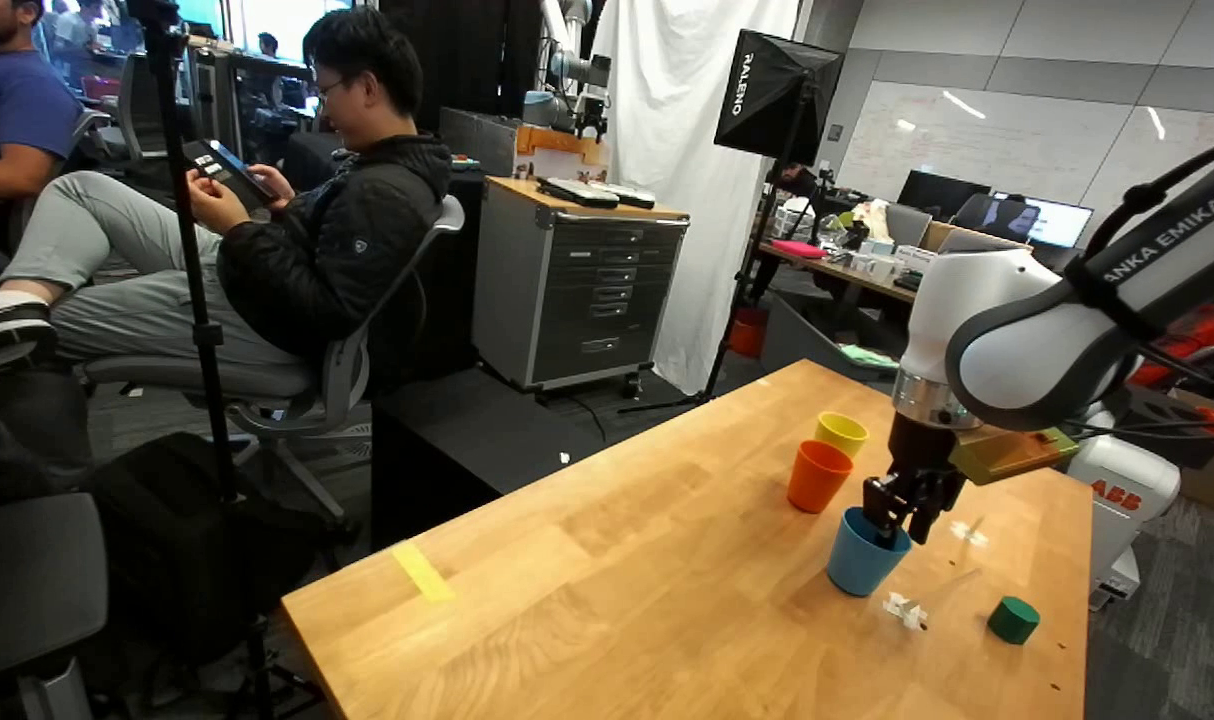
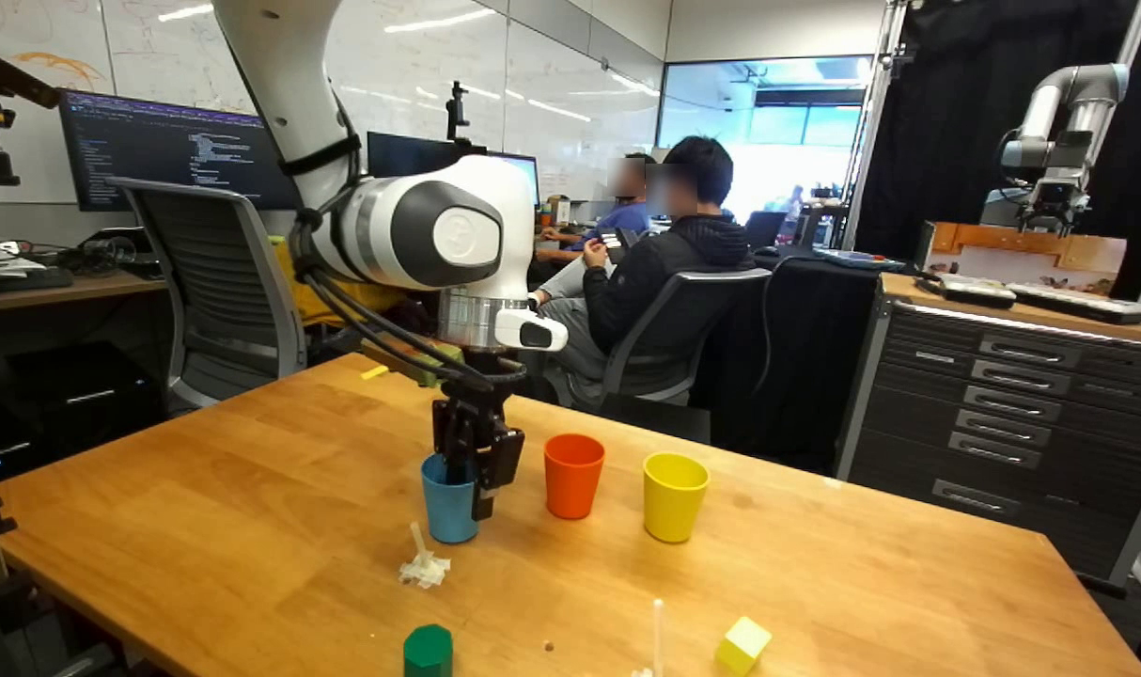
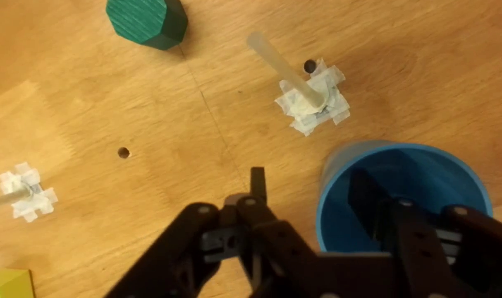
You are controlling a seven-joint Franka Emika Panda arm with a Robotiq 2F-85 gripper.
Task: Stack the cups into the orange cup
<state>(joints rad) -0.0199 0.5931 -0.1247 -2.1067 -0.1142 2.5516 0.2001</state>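
Busy lab around me, wooden bench (image 1: 607, 560) under a robot arm (image 1: 1017, 360). At centre, the orange cup (image 2: 573, 478), upright on the bench, mouth up, as a receiver must be. In an exterior view it stands between the blue cup (image 2: 448, 515) and the yellow cup (image 2: 676, 498), apart from both; that middle spot should keep each transfer short. None is nested yet.

The claw (image 3: 307, 184) has its fingers spread, one down inside the blue cup, one outside, the cup's wall between them. Wrist view: a gap either side of that wall, so nothing is gripped. Likely reason: a thin wall pinches readily, whereas the full mouth may be too wide to clasp. Step, I judge: picking, with closing next.

Near the blue cup, a pale stub (image 3: 280, 64) leans from a patch of tape (image 3: 335, 101), which presumably pins it down. A green block (image 2: 428, 652) and a yellow block (image 2: 744, 645) lie farther out, seemingly irrelevant. Beyond the bench, a seated man (image 1: 357, 230) looks at a tablet-like device (image 1: 232, 170).
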